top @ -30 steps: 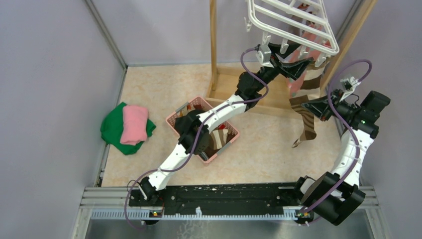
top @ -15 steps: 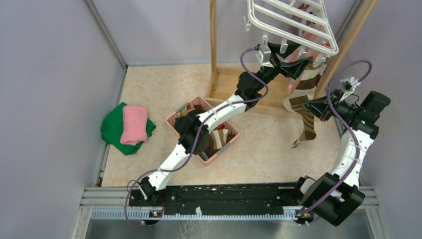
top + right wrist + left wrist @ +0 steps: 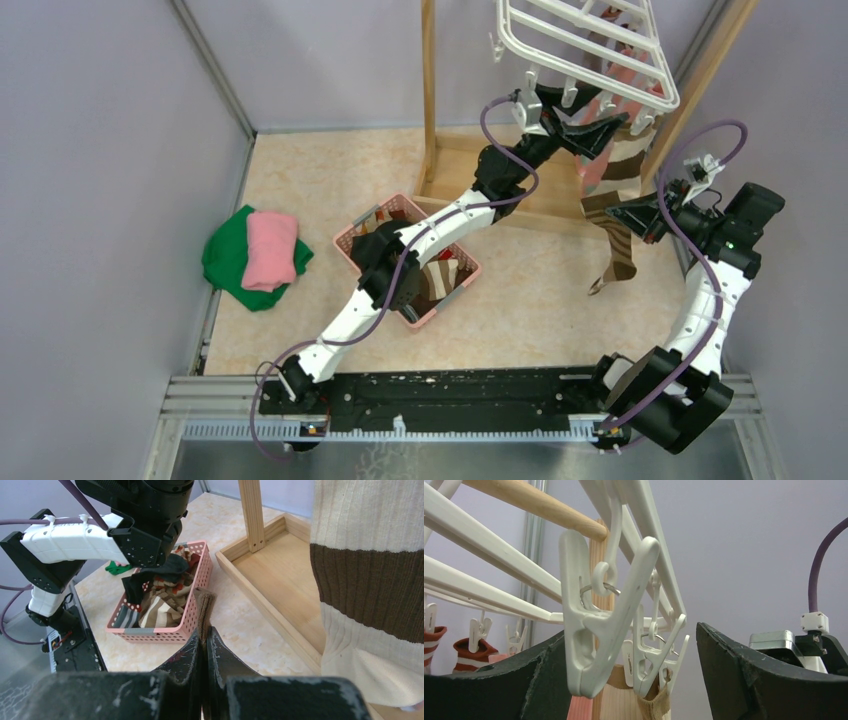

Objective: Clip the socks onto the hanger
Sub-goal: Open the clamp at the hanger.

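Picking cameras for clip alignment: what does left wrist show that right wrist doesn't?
Left wrist only: white clip framed by the open left end effector, hanger bars, red-striped socks clipped. Right wrist only: right end effector shut on a brown sock, pink basket, cream-brown striped sock. Both: wooden stand.

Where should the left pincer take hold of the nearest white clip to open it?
Grip the nearest clip by its two upper wings, which spread in a V above the ring. It hangs just ahead of the open left pincer, so probably rise from below and squeeze the wings from both sides.
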Robot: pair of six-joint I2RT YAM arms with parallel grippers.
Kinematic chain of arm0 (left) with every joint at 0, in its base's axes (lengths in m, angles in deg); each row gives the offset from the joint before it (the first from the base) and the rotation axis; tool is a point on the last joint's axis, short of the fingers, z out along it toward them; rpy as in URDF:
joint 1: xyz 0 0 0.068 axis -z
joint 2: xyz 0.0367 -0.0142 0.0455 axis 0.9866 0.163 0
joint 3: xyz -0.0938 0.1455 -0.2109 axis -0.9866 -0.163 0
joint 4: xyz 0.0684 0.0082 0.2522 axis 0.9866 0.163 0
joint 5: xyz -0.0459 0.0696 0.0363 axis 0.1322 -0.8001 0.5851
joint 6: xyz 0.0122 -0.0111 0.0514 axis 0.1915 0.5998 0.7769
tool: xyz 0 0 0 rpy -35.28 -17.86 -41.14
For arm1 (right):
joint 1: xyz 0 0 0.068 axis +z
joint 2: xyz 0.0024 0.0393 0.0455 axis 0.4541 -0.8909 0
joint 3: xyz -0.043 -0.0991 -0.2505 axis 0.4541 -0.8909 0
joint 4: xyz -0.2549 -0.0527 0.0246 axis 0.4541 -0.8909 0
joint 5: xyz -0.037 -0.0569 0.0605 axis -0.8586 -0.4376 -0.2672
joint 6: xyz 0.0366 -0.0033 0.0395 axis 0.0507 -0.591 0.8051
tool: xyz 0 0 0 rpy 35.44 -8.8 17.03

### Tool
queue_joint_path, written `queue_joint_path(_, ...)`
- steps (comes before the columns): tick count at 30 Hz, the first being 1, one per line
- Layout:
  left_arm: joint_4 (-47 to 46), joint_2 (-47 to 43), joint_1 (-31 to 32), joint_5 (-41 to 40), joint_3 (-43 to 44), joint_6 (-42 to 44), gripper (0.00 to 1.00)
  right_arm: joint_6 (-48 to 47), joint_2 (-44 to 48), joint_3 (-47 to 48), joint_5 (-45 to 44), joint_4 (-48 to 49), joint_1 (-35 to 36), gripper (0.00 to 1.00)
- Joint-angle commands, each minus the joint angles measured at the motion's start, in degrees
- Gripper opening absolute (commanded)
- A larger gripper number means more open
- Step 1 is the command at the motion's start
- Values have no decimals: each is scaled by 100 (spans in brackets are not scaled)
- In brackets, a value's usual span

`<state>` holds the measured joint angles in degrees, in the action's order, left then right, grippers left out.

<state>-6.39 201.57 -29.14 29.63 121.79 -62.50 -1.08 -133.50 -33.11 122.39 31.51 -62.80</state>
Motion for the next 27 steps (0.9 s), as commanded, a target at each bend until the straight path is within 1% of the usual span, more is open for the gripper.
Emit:
queue_joint_path(1,-441,-447,11,-13,-17,-128,87,-108,152,200,578,85,-26,0)
queue_joint_path(7,-491,-520,-7,58,-88,-197,84,-81,164,191,580,105,-25,0)
queue_joint_path(13,-461,-537,-16,80,-88,-246,78,-63,164,171,581,136,-27,0)
queue_joint_path(18,-438,-563,-15,94,-83,-251,77,-47,159,169,583,149,-25,0)
queue_joint_path(23,-412,-573,-16,83,-67,-284,73,-45,161,165,579,165,-25,0)
queue_joint_path(27,-402,-577,-16,79,-52,-312,65,-34,152,157,578,176,-27,0)
